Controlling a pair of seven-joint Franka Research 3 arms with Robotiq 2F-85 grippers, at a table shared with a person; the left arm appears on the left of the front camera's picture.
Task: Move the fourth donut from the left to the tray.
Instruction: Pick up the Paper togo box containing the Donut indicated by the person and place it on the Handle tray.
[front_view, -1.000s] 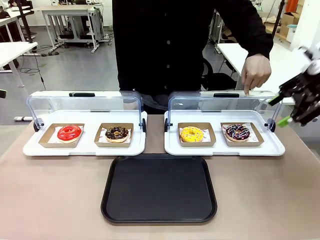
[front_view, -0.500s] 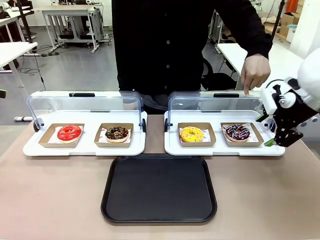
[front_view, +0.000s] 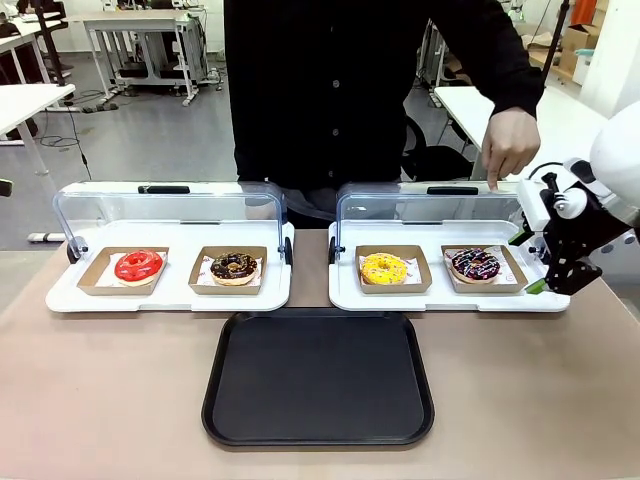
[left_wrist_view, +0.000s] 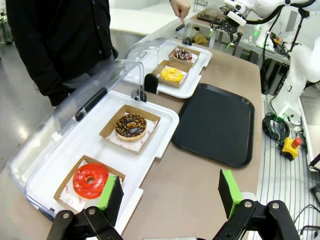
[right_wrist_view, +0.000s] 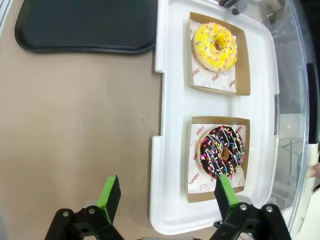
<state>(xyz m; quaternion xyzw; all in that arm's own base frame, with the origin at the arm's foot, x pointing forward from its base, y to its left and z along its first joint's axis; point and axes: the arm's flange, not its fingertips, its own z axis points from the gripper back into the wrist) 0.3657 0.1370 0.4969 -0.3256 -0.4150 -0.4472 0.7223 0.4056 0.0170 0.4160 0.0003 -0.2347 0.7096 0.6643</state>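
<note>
1. The right end effector (front_view: 529, 262) hangs just off the white tray's (front_view: 350, 298) right end, fingers spread wide and empty, beside the fourth donut (front_view: 474, 264) in its cardboard holder (front_view: 512, 282). A person's hand (front_view: 510, 145) props the clear lid (front_view: 440, 205) up, seemingly for access.
2. From the left wrist, the left end effector (left_wrist_view: 170, 195) gapes empty, parked far off.
3. From the right wrist, that donut sits just ahead of one pad (right_wrist_view: 223, 192), the tray (right_wrist_view: 85, 25) well apart.

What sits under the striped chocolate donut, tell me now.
Under the fourth donut lies white printed paper, inside a small brown cardboard tray, on a white tray. The paper directly beneath the donut is covered.
</note>
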